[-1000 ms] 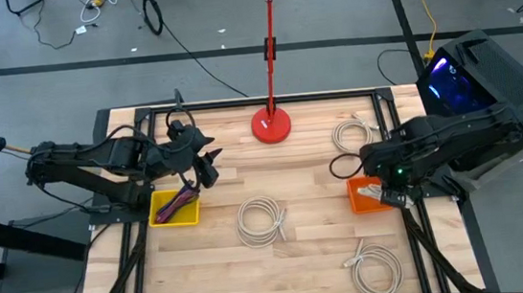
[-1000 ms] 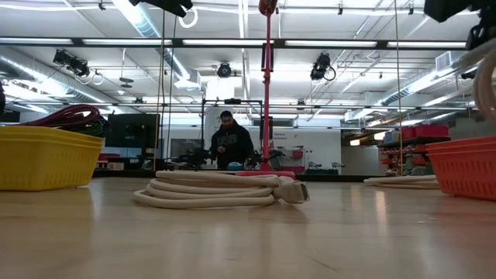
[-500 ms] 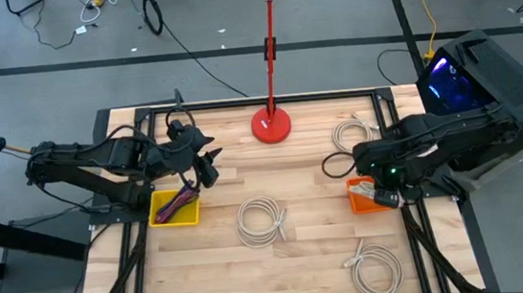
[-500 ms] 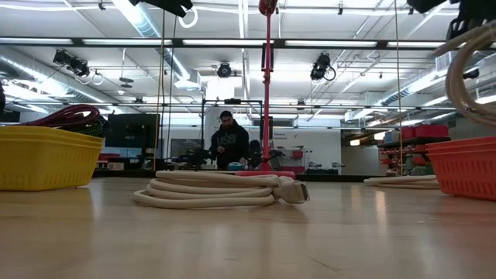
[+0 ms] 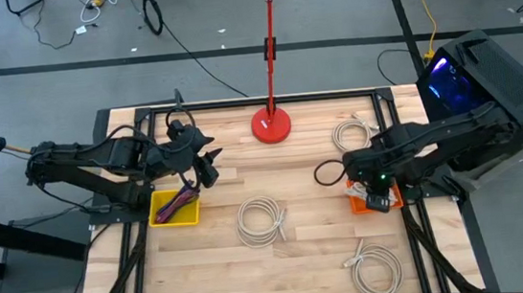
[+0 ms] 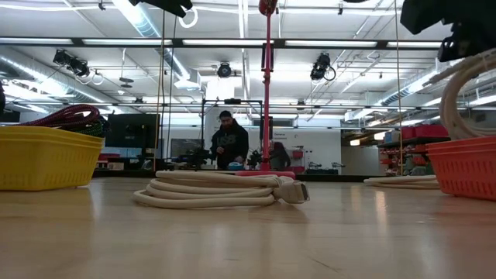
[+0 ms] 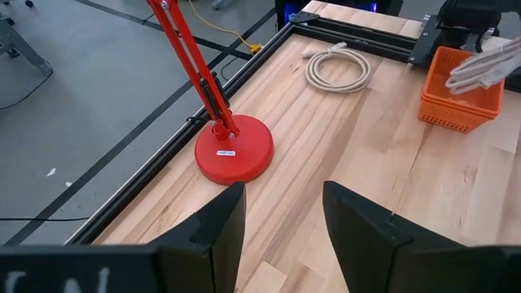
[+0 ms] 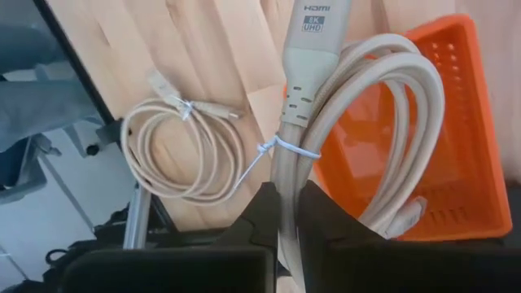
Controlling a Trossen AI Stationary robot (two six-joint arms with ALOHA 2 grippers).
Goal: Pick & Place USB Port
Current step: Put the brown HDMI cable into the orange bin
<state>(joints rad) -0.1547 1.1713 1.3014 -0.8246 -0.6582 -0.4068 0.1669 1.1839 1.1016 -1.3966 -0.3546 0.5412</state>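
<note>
My right gripper (image 5: 374, 194) is shut on a coiled beige cable (image 8: 383, 122) whose plug (image 8: 313, 49) is marked HDMI. It hangs over the orange basket (image 5: 359, 203) at the table's right; the low view shows its loop (image 6: 457, 93) above the basket (image 6: 465, 167). My left gripper (image 5: 208, 165) stands open and empty above the yellow basket (image 5: 173, 210), which holds red and dark cables. My right gripper pinches the coil's bundled strands (image 8: 283, 175) between its two fingers, just behind the white tie (image 8: 286, 148) and the plug. The fingers come from above, slanting down. The coil is lifted clear and hangs beside the fingers over the orange basket (image 8: 444, 155).
Beige coils lie on the table at mid (image 5: 262, 220), near right (image 5: 376, 268) and far right (image 5: 351, 136). A red lamp base (image 5: 271, 124) stands at the far middle. A black frame edges the table. A person stands in the room beyond (image 6: 229, 143).
My right gripper has gone toward the table's left and a little down, staying shut on the coil. The coil went with it, and in the low view its loop has come in over the orange basket.
</note>
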